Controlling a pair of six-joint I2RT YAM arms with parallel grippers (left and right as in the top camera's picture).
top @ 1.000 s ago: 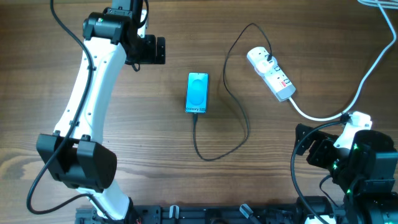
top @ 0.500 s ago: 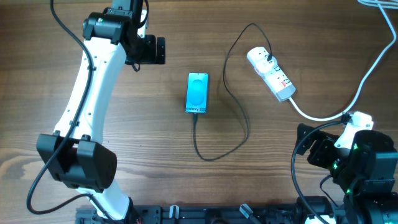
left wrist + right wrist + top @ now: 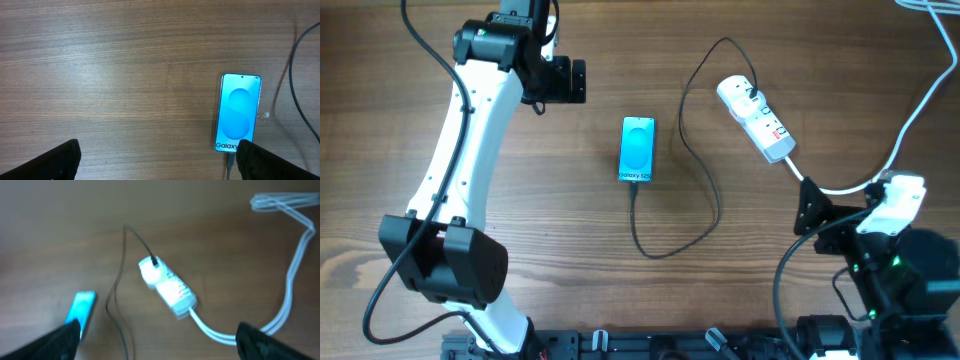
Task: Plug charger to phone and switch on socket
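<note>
Blue phone point(image 3: 637, 150) mid-frame, black charger point(image 3: 633, 220) at its bottom edge, white socket point(image 3: 756, 120) upper right, left gripper point(image 3: 575, 80) and right gripper point(image 3: 812, 212) wide open, empty

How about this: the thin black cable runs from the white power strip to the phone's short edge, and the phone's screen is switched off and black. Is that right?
Not quite. The phone is not dark: its screen glows bright teal-blue, as the left wrist view shows. The rest holds: the thin black cable runs from the white power strip to the phone's short edge.
</note>
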